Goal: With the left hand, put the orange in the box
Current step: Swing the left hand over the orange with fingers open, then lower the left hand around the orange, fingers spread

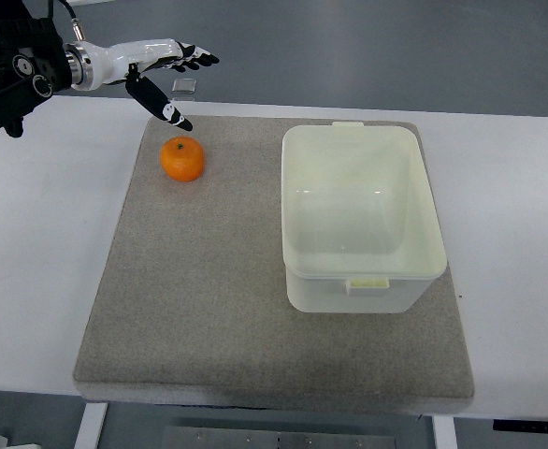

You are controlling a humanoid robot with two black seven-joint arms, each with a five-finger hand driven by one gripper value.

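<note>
Orange (181, 158) rests on grey mat (255, 281), far-left area, left of white box (360, 220), apart from it. Left hand (162, 70) hovers beyond it, fingers (194, 56) extended, grasping nothing, thumb angled down toward orange

You had one camera only, set high on the robot's own side and looking steeply down at the white table (40, 234). It stood far enough back to take in the whole grey mat (209, 309), with floor showing beyond the far edge.
</note>
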